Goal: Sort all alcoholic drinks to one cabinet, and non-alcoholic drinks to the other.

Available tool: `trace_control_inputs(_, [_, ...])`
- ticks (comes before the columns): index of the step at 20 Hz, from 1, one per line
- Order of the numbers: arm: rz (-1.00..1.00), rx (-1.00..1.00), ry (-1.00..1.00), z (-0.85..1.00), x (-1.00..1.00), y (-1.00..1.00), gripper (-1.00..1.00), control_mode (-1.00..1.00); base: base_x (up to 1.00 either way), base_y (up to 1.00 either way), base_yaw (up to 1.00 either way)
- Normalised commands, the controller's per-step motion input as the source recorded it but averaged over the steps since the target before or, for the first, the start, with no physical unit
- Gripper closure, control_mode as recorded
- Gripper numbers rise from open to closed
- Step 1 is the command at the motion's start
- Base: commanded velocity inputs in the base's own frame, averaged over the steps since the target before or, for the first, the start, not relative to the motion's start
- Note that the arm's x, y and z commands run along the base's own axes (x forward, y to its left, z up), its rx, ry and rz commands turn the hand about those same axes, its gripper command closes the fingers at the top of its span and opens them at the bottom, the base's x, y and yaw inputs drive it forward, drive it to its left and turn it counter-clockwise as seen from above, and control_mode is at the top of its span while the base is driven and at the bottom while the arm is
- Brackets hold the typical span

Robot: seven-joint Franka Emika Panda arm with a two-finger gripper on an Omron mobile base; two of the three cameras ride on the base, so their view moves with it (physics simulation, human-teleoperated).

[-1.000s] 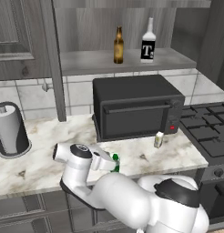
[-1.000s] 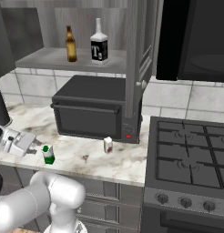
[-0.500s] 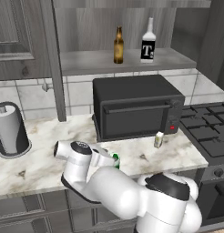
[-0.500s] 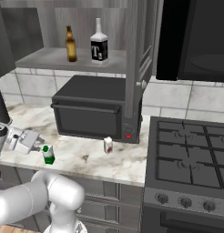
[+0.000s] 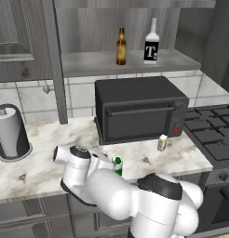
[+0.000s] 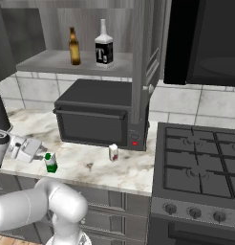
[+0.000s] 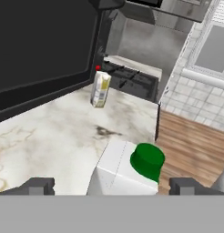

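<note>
**Spread fingers flank the green-capped carton; both bottles on the shelf**

The fingers [image 7: 38, 185] stand spread wide, one on each side of the green-capped carton [image 7: 129, 170] on the worktop [image 7: 54, 136], in front of the black oven [image 5: 139, 109]. Above the oven, on the shelf [image 5: 93, 62], the beer bottle [image 5: 121, 46] stands just left of the white bottle [image 5: 151, 43].

Light was even, soft and moderately dim, as in a rendered scene. Shadows were faint, with no glare. All views looked coarse and slightly blurred.
</note>
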Motion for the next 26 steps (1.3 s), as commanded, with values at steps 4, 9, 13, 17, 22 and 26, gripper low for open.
trace_control_inputs(4, [0.00, 0.00, 0.00, -0.11, 0.00, 0.03, -1.00, -1.00, 0.00, 0.00, 0.00])
trace_control_inputs(9, [-0.02, 0.00, 0.00, -0.09, 0.00, 0.00, -1.00, -1.00, 0.00, 0.00, 0.00])
trace_control_inputs(13, [-0.02, -0.01, 0.00, -0.10, 0.00, 0.00, -1.00, -1.00, 0.00, 0.00, 0.00])
trace_control_inputs(17, [-0.04, -0.01, 0.00, -0.07, 0.00, 0.00, -1.00, -1.00, 0.00, 0.00, 0.00])
trace_control_inputs(22, [-0.04, -0.01, 0.00, -0.04, 0.00, -0.03, -1.00, -1.00, 0.00, 0.00, 0.00])
trace_control_inputs(26, [-0.03, -0.01, 0.00, -0.01, 0.00, -0.07, -1.00, -1.00, 0.00, 0.00, 0.00])
